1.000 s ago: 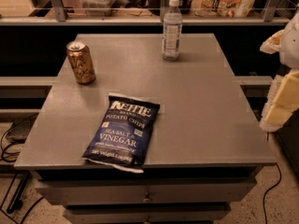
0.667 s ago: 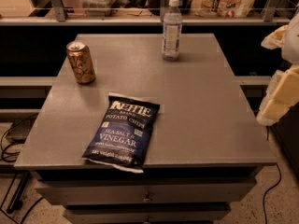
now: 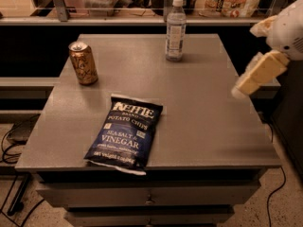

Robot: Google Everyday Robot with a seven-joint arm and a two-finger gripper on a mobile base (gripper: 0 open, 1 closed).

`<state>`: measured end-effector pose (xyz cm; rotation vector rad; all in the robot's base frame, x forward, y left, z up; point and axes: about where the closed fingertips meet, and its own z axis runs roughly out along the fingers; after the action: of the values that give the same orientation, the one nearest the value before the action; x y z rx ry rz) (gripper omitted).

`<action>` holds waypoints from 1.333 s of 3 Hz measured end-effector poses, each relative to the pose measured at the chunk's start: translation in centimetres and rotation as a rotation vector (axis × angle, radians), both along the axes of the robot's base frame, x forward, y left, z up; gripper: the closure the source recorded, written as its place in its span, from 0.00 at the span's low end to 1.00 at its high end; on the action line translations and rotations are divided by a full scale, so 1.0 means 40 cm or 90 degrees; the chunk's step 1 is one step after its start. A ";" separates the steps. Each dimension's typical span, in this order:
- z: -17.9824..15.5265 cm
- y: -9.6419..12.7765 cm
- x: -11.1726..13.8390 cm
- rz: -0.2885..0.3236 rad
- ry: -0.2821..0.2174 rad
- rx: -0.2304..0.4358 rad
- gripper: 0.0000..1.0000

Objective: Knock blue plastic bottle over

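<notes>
Slim clear plastic water bottle [image 3: 175,30] is seen upright at the far edge of the grey square surface [image 3: 203,112], slightly right of centre. White screw cap on top. A pale bluish-white label is wrapped around the mid-body, and clear ribbed plastic is visible above and below it. A short shadow is cast to its right. It is not touched by anything.

The white-bodied gripper with cream fingers [image 3: 244,62] is held off the right edge of the surface, above surface level, pointing down and left. The long cream finger [image 3: 260,74] is angled toward the surface; a shorter cream piece is seen above it. The jaws are spread with a clear gap, and nothing is held between them. Gripper and bottle are well apart, with the bottle further back and to the left.

A gold drink can [image 3: 83,63] is stood upright near the left edge, well apart from the bottle and noticeably shorter than it. A dark blue chip bag with white lettering [image 3: 125,134] is laid flat at the front, left of centre, its lower end at the front lip of the surface.

A drawer front with a small knob [image 3: 149,201] is seen below the surface. Dark cables [image 3: 9,145] are seen on the floor at left.
</notes>
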<state>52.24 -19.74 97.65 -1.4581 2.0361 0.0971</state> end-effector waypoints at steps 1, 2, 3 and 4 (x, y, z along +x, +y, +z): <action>-0.010 0.025 0.138 -0.021 -0.031 0.061 0.00; -0.013 0.025 0.162 -0.024 -0.037 0.070 0.00; -0.017 0.030 0.168 -0.026 -0.034 0.080 0.00; -0.022 0.058 0.219 -0.031 -0.059 0.125 0.00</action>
<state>61.02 -17.41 96.76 -1.2685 1.9274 0.2005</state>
